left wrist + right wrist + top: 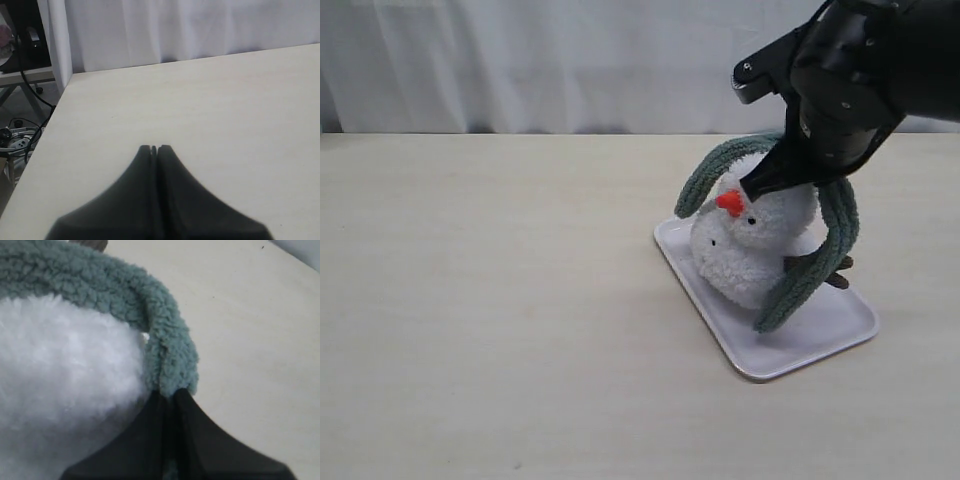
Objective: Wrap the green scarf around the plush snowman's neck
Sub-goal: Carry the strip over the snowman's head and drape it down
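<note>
The white plush snowman [750,250] with an orange nose [730,203] rests on a white tray [800,345]. The green scarf [807,275] arches over its top, one end hanging down toward the camera on the right and the other [703,187] drooping at the left. My right gripper [752,190] is just above the nose, shut on a fold of the scarf [165,350] pressed against the white plush [65,370]. The snowman's neck is not distinguishable under the scarf and arm. My left gripper [154,148] is shut and empty over bare table, outside the exterior view.
A brown twig arm [835,272] sticks out by the hanging scarf end. The table [490,300] stretches wide to the left of the tray. A white curtain [540,60] hangs behind; the table edge [55,107] and cables [20,135] show in the left wrist view.
</note>
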Controlling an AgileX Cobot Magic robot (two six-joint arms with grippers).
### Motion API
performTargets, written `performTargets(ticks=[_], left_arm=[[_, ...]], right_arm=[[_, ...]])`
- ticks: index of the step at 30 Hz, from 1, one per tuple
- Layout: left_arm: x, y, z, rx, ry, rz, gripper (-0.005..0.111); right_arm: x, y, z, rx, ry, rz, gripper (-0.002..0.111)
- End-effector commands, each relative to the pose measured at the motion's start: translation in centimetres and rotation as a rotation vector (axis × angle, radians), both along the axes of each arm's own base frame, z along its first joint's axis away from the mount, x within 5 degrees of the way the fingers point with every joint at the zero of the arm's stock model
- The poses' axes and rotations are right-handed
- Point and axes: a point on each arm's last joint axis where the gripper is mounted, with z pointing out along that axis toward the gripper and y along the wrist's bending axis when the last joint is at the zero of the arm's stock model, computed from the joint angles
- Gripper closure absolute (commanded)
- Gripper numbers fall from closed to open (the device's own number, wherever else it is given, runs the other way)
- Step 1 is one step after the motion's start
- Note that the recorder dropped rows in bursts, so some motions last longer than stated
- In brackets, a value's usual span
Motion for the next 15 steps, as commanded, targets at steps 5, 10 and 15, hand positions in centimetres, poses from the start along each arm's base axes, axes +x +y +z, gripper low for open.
performTargets(ticks=[5,10,15], left_arm=[[0.02,-0.05,0.07,-0.002,-0.013,-0.010,0.107],[0.02,-0.05,0.07,-0.002,-0.013,-0.010,0.107],[0.02,-0.05,0.07,-0.002,-0.013,-0.010,0.107]], right_arm=[[-0.04,-0.88,-1.16,0.023,0.026,-0.010,0.104],[0.12,-0.69,-1.12,0.039,0.009,0.005,0.104],[0.20,-0.60,-1.05,0.073,-0.012,-0.024,0.104]])
